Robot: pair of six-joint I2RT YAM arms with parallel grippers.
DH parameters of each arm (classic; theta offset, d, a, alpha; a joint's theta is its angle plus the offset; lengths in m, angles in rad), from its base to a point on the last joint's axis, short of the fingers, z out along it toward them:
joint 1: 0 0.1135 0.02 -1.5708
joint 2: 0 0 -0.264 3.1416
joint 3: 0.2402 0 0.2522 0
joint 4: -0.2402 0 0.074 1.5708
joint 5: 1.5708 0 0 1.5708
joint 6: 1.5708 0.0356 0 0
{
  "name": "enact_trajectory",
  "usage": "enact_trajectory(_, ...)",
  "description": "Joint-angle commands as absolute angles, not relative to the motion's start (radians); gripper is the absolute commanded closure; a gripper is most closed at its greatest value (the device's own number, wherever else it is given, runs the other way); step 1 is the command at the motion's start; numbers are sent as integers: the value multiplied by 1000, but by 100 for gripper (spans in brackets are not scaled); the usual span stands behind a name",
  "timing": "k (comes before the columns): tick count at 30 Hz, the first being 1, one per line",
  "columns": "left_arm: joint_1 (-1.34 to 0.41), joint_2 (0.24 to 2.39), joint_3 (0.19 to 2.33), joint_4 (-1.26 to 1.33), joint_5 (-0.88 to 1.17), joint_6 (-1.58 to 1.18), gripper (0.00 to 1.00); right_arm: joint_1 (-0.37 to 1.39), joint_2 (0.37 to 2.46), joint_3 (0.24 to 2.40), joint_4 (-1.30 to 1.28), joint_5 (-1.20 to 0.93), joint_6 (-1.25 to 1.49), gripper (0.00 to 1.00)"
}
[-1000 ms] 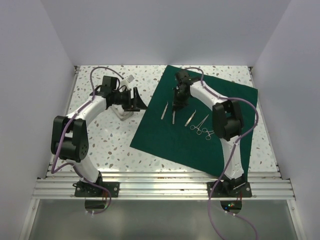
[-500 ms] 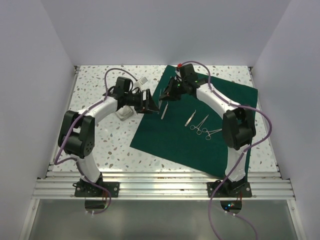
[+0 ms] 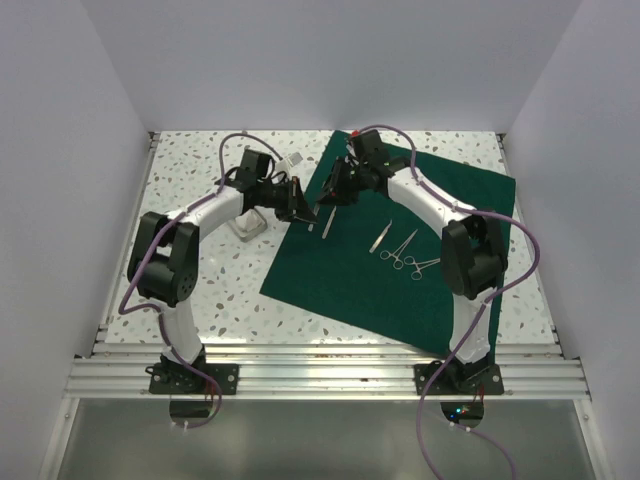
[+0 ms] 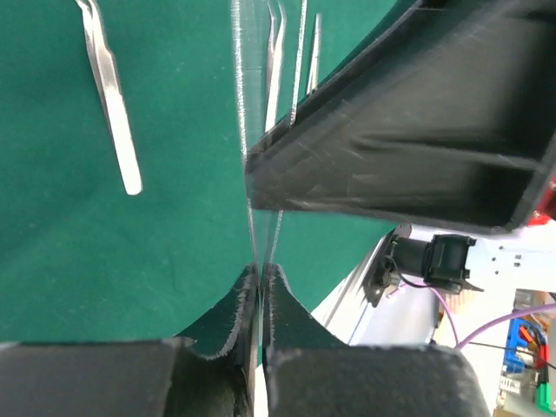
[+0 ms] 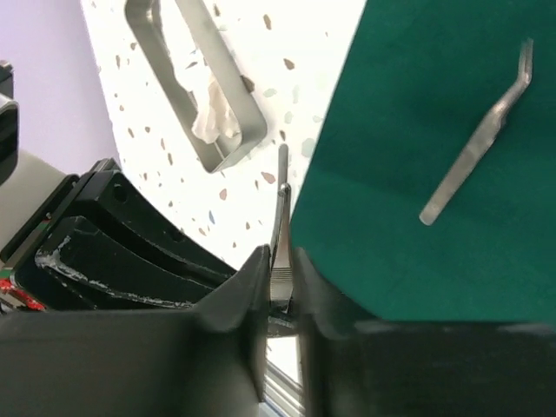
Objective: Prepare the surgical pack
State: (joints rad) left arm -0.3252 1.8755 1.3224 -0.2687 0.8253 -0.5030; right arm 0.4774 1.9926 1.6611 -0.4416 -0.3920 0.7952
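Note:
The surgical pack, a dark green drape (image 3: 340,280), lies spread flat right of centre. Above its left edge my two grippers meet tip to tip. The left gripper (image 3: 303,205) is shut on thin steel tweezers (image 4: 254,217), whose blades run out from between its jaws (image 4: 259,269). From the other side, the right gripper (image 3: 330,193) is opening to let go of the same tweezers (image 5: 281,221) at the ribbed part with the tip sticking out ahead. In the left wrist view a black right finger (image 4: 400,148) crosses close above.
Another pair of tweezers (image 3: 325,222) lies on the drape under the grippers. Angled tweezers (image 3: 381,236) and ring-handled forceps (image 3: 403,248) lie further right. A small steel tray (image 3: 248,226) with white gauze (image 5: 213,122) sits on the speckled table left of the drape.
The right gripper lifted tweezers off the drape and carried them left. The left arm swung right to meet it, and its jaws went from open to shut on those tweezers.

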Motion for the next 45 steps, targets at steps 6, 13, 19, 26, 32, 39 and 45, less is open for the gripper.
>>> enact_trajectory(6, -186, 1873, 1408, -500, 511, -430, 100, 416, 2000, 1922, -880, -75, 649, 33)
enact_trajectory(13, -80, 1864, 1434, -613, 227, -515, 100, 336, 1921, 1764, -853, -80, 629, 31)
enact_trajectory(19, -78, 1875, 1431, -643, 115, -627, 100, 330, 1956, 1772, -854, -127, 620, 31)
enact_trajectory(26, -55, 1891, 1430, -640, 92, -693, 100, 330, 1957, 1747, -841, -146, 609, 31)
enact_trajectory(32, -52, 1956, 1468, -623, 169, -699, 100, 330, 1963, 1732, -830, -169, 607, 31)
enact_trajectory(39, -52, 1983, 1496, -623, 206, -696, 72, 331, 2000, 1736, -810, -192, 633, 31)
enact_trajectory(45, -52, 1933, 1450, -618, 207, -672, 51, 368, 2071, 1767, -769, -210, 689, 31)
